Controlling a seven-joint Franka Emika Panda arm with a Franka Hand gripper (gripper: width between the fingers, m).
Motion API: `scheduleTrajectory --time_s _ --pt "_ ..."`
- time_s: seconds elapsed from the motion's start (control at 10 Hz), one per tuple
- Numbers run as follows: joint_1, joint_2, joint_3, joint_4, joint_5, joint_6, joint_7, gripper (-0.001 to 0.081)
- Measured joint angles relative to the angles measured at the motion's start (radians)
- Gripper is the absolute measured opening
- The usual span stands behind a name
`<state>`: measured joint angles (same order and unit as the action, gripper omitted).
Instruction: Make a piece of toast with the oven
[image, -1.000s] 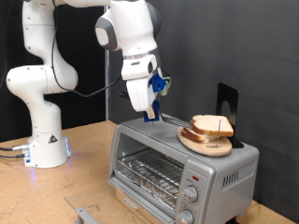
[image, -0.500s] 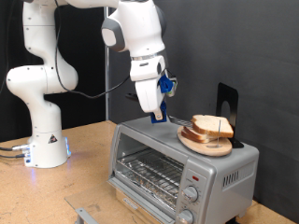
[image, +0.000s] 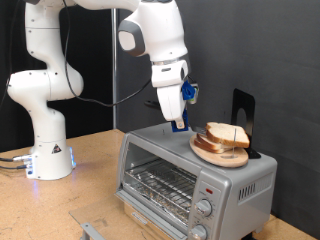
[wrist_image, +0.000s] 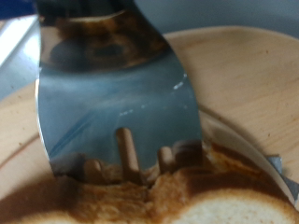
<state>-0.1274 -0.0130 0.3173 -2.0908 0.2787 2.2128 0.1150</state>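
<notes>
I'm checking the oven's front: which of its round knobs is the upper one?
On the oven, the upper knob sits just below the red light; the lower knob is near the picture's bottom edge.

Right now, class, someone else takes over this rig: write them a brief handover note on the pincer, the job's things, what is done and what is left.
Pincer: above the oven's top, close beside the wooden plate; it carries a shiny metal spatula, whose blade reaches the bread. It is closed on the spatula.
Piece of toast: on the plate, on top of the oven.
Done: oven door is open, wire rack bare.
Left: bread is not yet in the oven.
</notes>
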Motion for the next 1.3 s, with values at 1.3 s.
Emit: scheduleTrajectory --time_s 1.3 --pt "0.0 -0.16 0.023 -0.207 0.225 0.253 -0.117 0.0475"
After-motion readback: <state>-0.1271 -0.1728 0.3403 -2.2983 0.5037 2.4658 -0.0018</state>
